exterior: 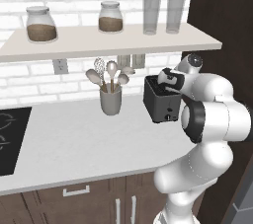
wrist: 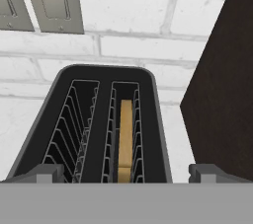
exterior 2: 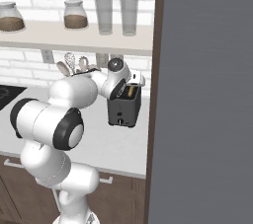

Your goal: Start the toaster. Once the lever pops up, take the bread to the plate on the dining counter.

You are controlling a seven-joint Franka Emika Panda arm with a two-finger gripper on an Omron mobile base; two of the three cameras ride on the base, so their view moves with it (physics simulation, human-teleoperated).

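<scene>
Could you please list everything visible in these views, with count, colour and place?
toaster: one, dark grey, on the worktop by the dark cabinet
bread: one, tan, in a toaster slot
utensil cup: one, grey, left of the toaster
jars: two, glass with brown fill, on the shelf
glasses: two, clear, on the shelf
cooktop: one, black, worktop's left end
gripper: one, dark fingertips, open above the toaster

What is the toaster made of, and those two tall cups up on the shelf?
The toaster looks like dark grey metal or hard plastic with a dull, matte finish; the picture can't settle which. The thin racks inside its slots look like metal wire. The two tall cups look like clear glass or plastic, because the brick wall shows faintly through them.
</scene>
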